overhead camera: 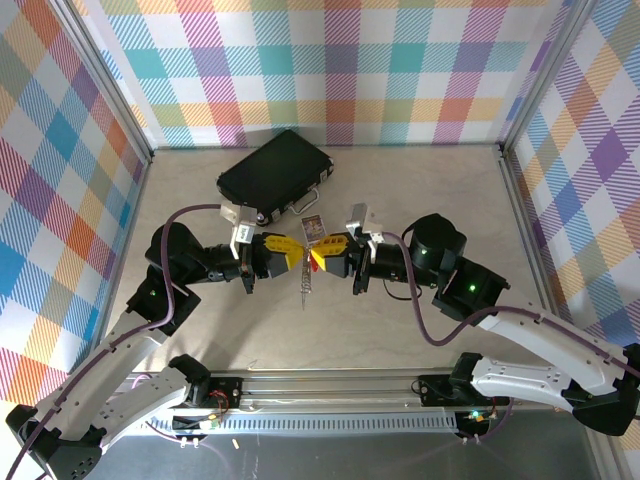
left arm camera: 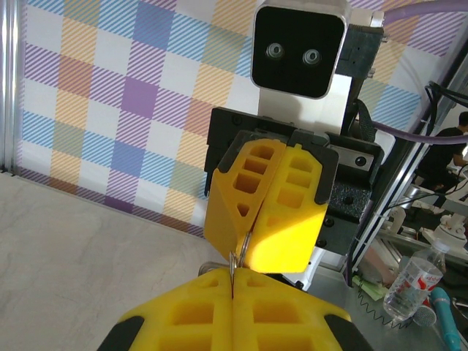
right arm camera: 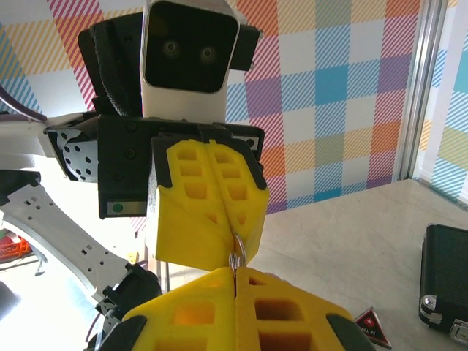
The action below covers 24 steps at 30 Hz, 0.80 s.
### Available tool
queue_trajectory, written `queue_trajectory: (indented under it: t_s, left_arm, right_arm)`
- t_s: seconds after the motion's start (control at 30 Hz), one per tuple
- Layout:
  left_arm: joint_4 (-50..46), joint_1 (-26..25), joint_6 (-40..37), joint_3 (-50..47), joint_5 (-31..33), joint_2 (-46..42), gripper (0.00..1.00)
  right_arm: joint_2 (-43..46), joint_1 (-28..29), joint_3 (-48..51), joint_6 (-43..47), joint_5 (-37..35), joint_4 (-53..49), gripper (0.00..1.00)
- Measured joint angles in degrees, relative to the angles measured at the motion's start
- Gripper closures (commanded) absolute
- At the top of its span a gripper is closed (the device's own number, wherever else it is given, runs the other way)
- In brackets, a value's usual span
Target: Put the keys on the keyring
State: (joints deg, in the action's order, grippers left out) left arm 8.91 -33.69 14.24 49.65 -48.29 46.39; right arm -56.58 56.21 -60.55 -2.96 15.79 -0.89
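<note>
My two grippers meet tip to tip above the middle of the table. The left gripper [overhead camera: 294,252] [left arm camera: 234,287] is shut on the keyring [left arm camera: 242,257], a thin silver loop seen edge-on between the yellow fingers. From the other side, the right gripper [overhead camera: 328,256] [right arm camera: 235,276] is shut on a separate metal loop. A tiny bright red piece, apparently the keys [overhead camera: 318,260], sits where the fingertips meet. Below them a thin silver beaded strand [overhead camera: 305,287] hangs toward the table.
A black case [overhead camera: 275,172] [right arm camera: 446,274] lies at the back, left of centre. A small card [overhead camera: 313,229] rests just behind the grippers, on the table near the case. Plaid walls enclose the table.
</note>
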Motion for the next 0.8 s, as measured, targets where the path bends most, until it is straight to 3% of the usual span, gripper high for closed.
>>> queue_trajectory:
  t_s: [0.13, 0.27, 0.57, 0.8]
  left_arm:
    - [-2.56, 0.0, -1.49, 0.5, 1.75, -0.07, 1.0]
    - [-7.74, -0.04, -4.63, 1.29, 7.98, -0.55, 1.0]
    - [-11.52, -0.04, -8.31, -2.75, 20.24, -2.54, 1.0]
    - [-14.73, 0.13, -11.56, -4.63, 28.55, -1.01, 1.0]
  right_arm:
    - [0.15, 0.0, 0.7, 0.24, -0.13, -0.07, 1.0]
    - [1.31, -0.22, 3.3, -0.31, -1.86, -0.61, 1.0]
    - [1.75, -2.95, 22.16, -10.16, -7.69, -0.57, 1.0]
    - [-3.26, -3.02, 27.45, -15.74, -12.22, 1.57, 1.0]
